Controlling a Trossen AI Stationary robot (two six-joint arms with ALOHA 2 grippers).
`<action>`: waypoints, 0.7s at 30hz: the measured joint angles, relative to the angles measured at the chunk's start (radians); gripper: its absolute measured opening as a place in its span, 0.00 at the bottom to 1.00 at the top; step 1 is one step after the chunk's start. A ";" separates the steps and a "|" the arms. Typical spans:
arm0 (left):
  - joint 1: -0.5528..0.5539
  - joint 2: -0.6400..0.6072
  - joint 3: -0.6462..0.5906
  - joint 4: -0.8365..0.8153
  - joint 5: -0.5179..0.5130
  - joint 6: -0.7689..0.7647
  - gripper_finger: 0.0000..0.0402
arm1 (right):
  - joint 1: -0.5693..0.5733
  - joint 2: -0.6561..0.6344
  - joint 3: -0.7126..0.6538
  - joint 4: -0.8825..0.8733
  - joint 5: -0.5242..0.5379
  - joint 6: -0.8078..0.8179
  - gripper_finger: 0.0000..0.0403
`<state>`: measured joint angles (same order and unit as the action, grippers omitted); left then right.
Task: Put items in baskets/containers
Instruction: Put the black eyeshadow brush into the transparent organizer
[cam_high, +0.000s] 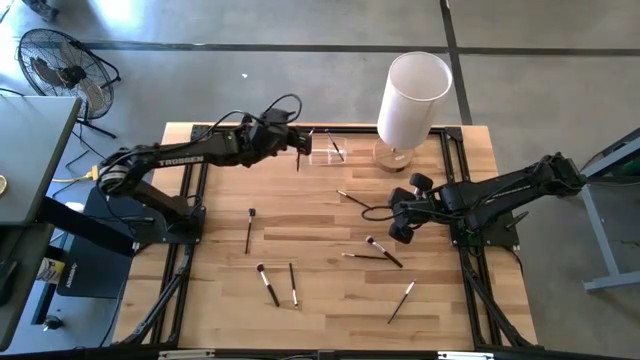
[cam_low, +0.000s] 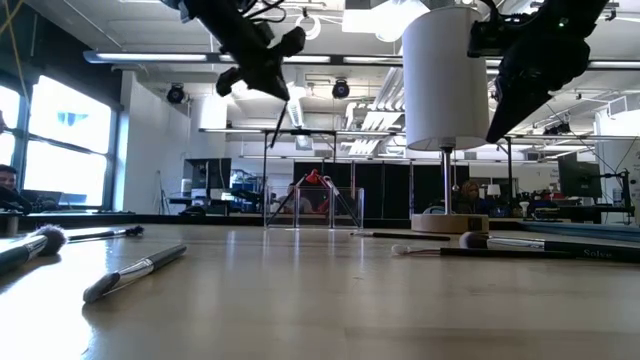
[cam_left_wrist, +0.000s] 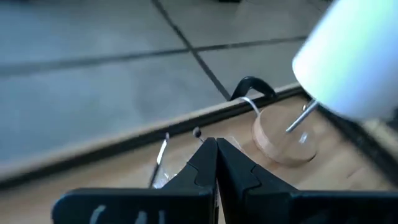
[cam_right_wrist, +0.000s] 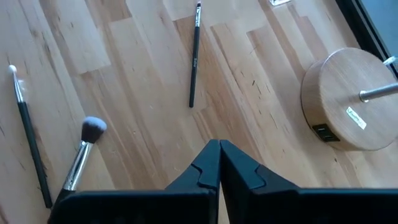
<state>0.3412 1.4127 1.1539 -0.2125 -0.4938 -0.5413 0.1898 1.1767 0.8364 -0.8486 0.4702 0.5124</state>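
Clear plastic, the small cup (cam_high: 326, 148) sits near the far edge of the wooden table (cam_high: 320, 300), just beside the white lamp (cam_high: 411, 98) on its round wooden base. The left gripper (cam_high: 299, 147) hangs over the table just beside the cup, its jaws shut on a thin dark brush (cam_high: 298, 160) that dangles handle-end down. One or two brushes seem to stand in the cup already. To do this step well, the arm should probably centre the dangling tip over the cup's mouth, lower until the tip is inside, then let go, since a light cup could tip if nudged. The right gripper (cam_high: 403, 228) hovers shut and empty above the loose brushes (cam_high: 383, 251) on the table's right side.
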 joint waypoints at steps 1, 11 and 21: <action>0.000 0.001 -0.001 0.025 0.001 0.076 0.00 | 0.000 0.000 0.000 0.000 0.003 0.016 0.01; 0.068 0.030 -0.006 0.146 0.158 0.441 0.00 | 0.000 0.000 0.000 0.000 0.039 0.239 0.00; 0.289 0.045 -0.165 0.473 0.593 0.508 0.00 | -0.028 0.000 0.000 0.008 0.059 0.472 0.00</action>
<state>0.6297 1.4576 0.9885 0.2608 0.0992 -0.0331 0.1616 1.1770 0.8364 -0.8403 0.5297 0.9841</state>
